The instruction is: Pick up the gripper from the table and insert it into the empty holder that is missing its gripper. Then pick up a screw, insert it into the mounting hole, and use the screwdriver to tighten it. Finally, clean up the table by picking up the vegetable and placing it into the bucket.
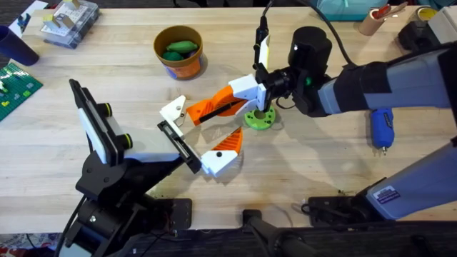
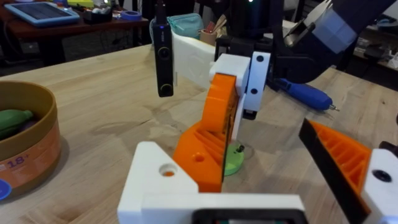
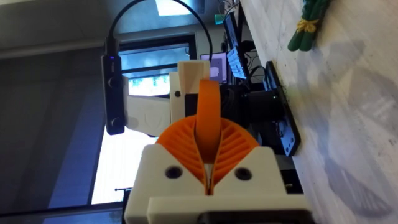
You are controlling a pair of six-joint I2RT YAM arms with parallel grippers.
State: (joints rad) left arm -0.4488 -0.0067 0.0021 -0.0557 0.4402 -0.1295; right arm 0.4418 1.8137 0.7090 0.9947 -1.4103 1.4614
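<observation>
My left gripper point(image 1: 227, 123) is open, its white-and-orange fingers point(image 2: 345, 158) spread wide near the table's middle. One side is a white holder point(image 1: 173, 111) with a hole point(image 2: 168, 169). The orange gripper piece point(image 1: 203, 111) point(image 2: 211, 134) is just short of that holder. My right gripper point(image 1: 232, 101) reaches in from the right and is shut on it; the orange strip point(image 3: 208, 112) stands between its ribbed pads. The blue screwdriver point(image 1: 382, 128) point(image 2: 305, 93) lies on the table at the right. The green vegetable point(image 1: 178, 48) point(image 2: 12, 121) lies inside the orange-brown bucket point(image 1: 180, 66) point(image 2: 31, 155) at the back.
A flat green ring disc point(image 1: 258, 118) lies on the table under the right gripper. A black stick with a cable point(image 1: 262, 32) rises beside the right wrist. A dark blue cup point(image 1: 14, 43), a green plate point(image 1: 18, 82) and a clear box point(image 1: 68, 21) sit far left.
</observation>
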